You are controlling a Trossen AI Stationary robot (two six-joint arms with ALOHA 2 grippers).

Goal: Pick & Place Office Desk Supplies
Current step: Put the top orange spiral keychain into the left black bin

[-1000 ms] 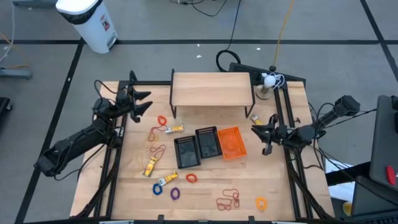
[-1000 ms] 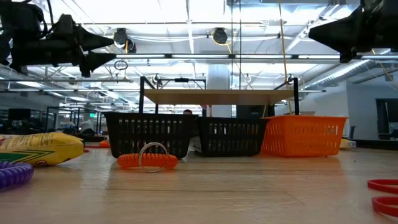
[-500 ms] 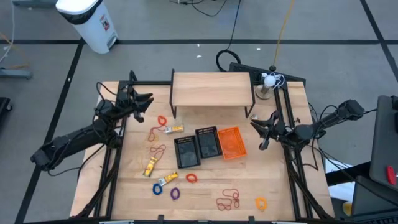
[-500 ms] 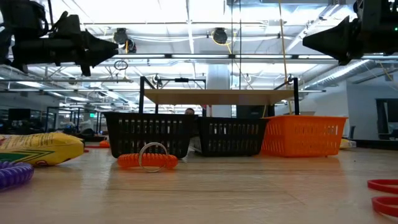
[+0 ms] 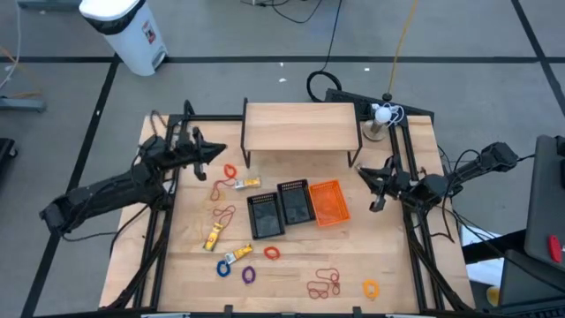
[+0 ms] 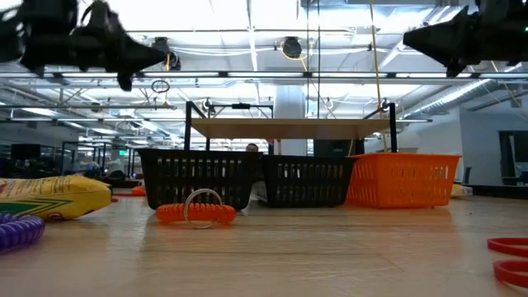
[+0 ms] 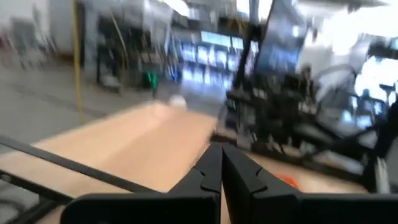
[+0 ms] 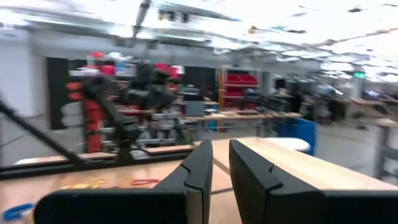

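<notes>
a: step in hand, as judged: approach for a first pick. the left gripper [image 5: 212, 150] hangs above the light wooden table [image 5: 291, 265] at about 10 o'clock, fingers pressed together, holding nothing. to do this well, part the fingers before descending, then come straight down over one item, such as the orange elastic loop [image 5: 230, 170] just beside it.

b: and the supplies?

a: all loose on the table, mostly at 7 to 9 o'clock: a yellow oblong packet [image 5: 213, 237], a purple coiled ring [image 5: 248, 275], thin red loops [image 5: 324, 284] towards 5 o'clock.

b: containers?

a: at centre, left to right: two black mesh baskets [image 5: 265, 215], then an orange mesh basket [image 5: 326, 202]. no item shows inside any.

b: right arm?

a: the right gripper [image 5: 378, 184] waits at 3 o'clock, fingers a narrow gap apart, empty.
</notes>
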